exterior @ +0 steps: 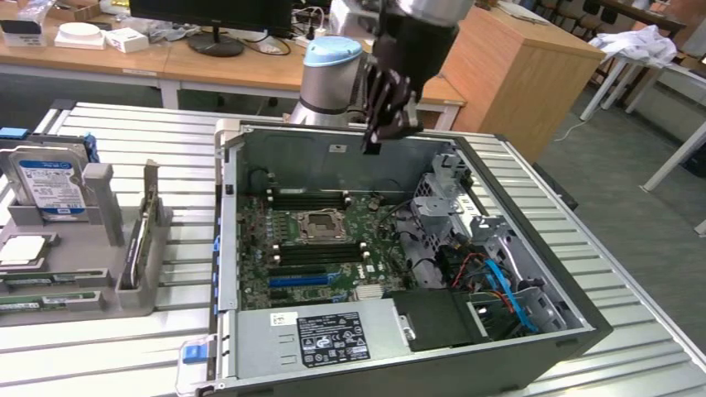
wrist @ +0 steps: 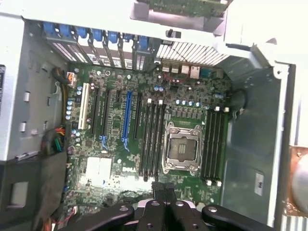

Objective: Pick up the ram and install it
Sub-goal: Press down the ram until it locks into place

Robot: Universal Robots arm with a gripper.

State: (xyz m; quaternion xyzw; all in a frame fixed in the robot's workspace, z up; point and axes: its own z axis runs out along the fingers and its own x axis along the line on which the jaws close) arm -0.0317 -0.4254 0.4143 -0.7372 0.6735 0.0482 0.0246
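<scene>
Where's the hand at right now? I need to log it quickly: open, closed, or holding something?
Hand: closed on nothing, hanging above the open computer case, over the motherboard.

Count: one open computer case [exterior: 530, 331] on the surface [exterior: 111, 347]. One motherboard [wrist: 144, 144], one empty CPU socket [wrist: 182, 148]. One hard drive [exterior: 50, 188] upright in one grey rack [exterior: 105, 281]. One monitor [exterior: 210, 12], far side.
</scene>
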